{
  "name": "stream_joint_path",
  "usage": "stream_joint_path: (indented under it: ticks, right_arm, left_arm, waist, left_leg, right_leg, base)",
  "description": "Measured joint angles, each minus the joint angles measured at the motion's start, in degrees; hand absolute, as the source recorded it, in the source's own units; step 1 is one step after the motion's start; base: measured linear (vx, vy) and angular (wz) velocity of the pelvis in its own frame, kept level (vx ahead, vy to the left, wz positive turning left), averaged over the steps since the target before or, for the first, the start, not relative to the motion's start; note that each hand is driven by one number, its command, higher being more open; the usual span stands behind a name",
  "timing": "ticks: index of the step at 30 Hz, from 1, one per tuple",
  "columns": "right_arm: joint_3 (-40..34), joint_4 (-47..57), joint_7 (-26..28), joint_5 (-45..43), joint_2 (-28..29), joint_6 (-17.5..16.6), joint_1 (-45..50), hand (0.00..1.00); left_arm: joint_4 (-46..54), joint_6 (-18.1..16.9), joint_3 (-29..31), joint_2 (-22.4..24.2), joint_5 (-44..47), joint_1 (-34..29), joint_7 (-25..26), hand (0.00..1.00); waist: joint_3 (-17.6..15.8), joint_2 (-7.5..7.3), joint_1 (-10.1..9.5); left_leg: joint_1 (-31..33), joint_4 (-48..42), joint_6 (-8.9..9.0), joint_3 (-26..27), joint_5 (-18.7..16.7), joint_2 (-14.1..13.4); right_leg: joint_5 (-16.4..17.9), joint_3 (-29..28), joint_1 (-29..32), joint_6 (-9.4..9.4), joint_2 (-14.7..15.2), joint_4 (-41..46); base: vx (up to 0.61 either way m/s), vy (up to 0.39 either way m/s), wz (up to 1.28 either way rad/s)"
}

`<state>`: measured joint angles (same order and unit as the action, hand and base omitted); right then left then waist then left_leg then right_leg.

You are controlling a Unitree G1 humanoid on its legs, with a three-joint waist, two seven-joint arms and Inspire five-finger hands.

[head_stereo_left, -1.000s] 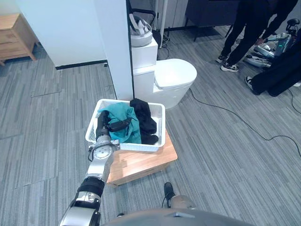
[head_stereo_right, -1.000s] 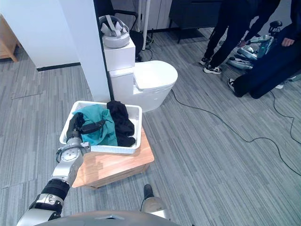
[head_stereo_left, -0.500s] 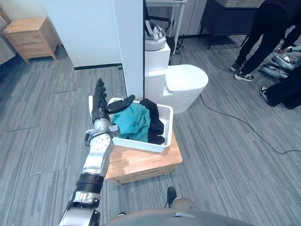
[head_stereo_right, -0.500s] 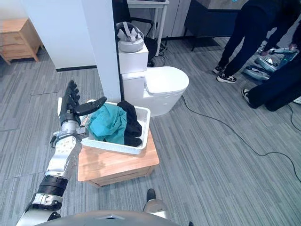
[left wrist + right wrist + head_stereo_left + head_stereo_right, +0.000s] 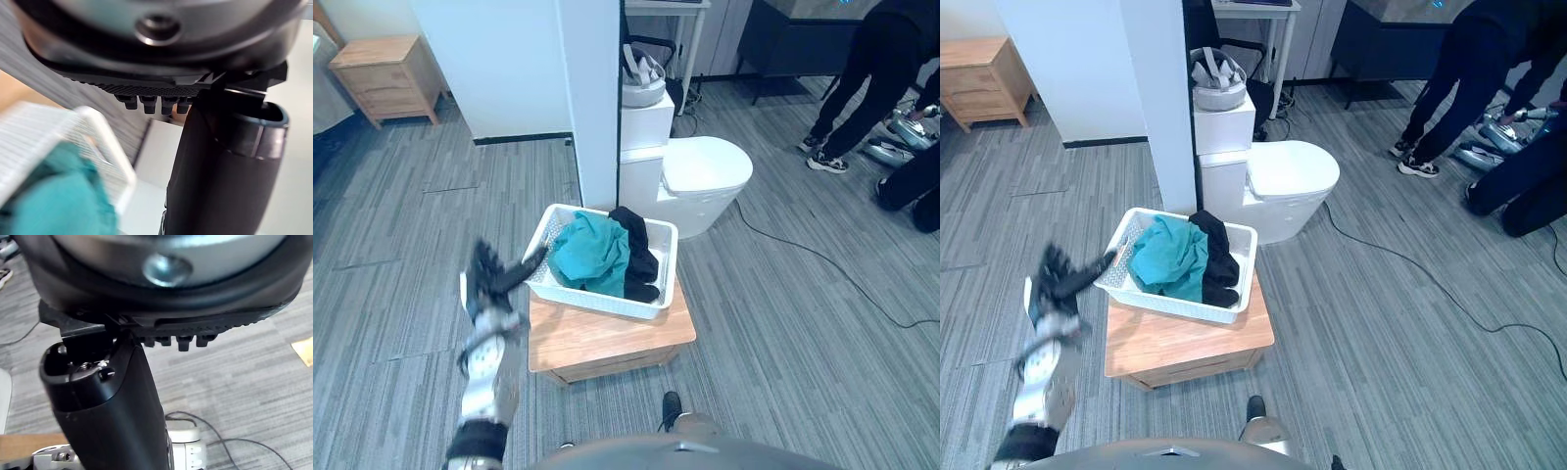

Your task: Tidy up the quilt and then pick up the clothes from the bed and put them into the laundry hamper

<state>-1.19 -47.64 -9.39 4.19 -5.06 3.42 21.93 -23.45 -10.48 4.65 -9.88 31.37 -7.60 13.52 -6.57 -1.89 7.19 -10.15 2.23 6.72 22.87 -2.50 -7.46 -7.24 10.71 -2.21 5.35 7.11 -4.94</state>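
A white laundry basket [image 5: 607,305] stands on a low wooden table [image 5: 607,338]. A teal garment [image 5: 592,253] and a black garment [image 5: 636,250] lie inside it. My left hand [image 5: 492,279] is open with straight fingers, off the basket's left corner and apart from it. The left wrist view shows its thumb [image 5: 220,186] beside the basket's rim [image 5: 105,142] and the teal garment [image 5: 54,196]. In the right wrist view my right hand [image 5: 112,411] hangs over grey floor, open and holding nothing.
A white toilet [image 5: 705,176] stands just behind the table, against a white pillar [image 5: 592,98]. A wooden nightstand [image 5: 386,64] is at the far left. A person [image 5: 871,59] bends over at the far right. A cable [image 5: 803,250] crosses the floor to the right.
My left hand has dropped from over the basket's left corner, down and to the left, clear of the basket. The clothes stay in the basket.
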Motion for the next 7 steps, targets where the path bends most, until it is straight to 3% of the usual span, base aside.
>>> stream_joint_path:
  ticks: [3, 7]
  right_arm:
    - [1.77, 0.02, -0.06, 0.02, -0.74, 0.93, -0.36, 1.0]
    - [2.69, 0.08, -0.02, 0.04, -1.38, 0.92, -0.39, 1.0]
  left_arm:
    - [-8.67, 2.91, -1.38, 0.68, -1.78, -4.62, -1.65, 1.0]
    - [-21.6, 4.73, -1.14, 1.88, -13.69, -6.33, -3.02, 1.0]
  waist:
    - [-0.27, -0.38, -1.14]
    - [-0.94, -0.4, -2.09]
  left_leg:
    - [-0.15, 0.13, -0.01, 0.12, 0.0, 0.11]
    - [-0.33, 0.42, -0.02, 0.15, 0.07, 0.12]
  right_leg:
    - [0.01, -0.05, -0.04, 0.0, 0.01, -0.01]
    - [0.09, -0.05, -0.21, -0.01, -0.08, -0.02]
  base:
    - [-0.02, -0.004, -0.01]
    - [-0.04, -0.02, 0.0]
